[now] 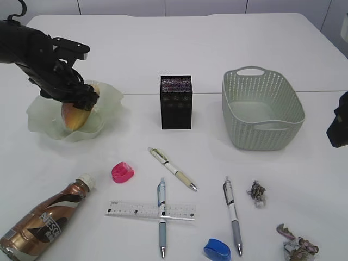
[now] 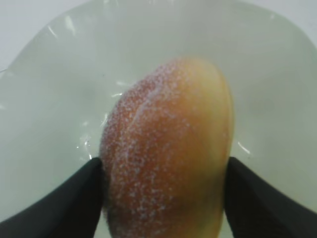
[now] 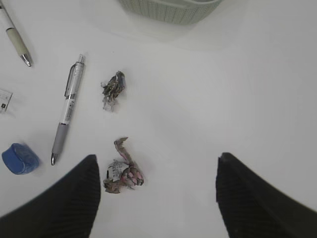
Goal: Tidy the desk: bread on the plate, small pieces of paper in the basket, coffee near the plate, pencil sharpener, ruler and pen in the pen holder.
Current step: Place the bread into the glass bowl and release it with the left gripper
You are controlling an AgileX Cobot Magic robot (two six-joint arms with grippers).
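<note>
Behind the white tabletop (image 1: 217, 49) you see pale wall panels (image 1: 206, 6) split by thin dark vertical joints. Lighting is soft and even (shadows faint), and a thin seam (image 1: 321, 91) crosses the surface.

Bright, even light floods my bench (image 1: 217, 43); shadows stay soft and faint. My left wrist view is blurred, the bread (image 2: 168, 148) hazy.

bread (image 1: 76, 115) on plate (image 1: 111, 98), pen holder (image 1: 176, 102) btwn plate & basket (image 1: 262, 109)
</note>
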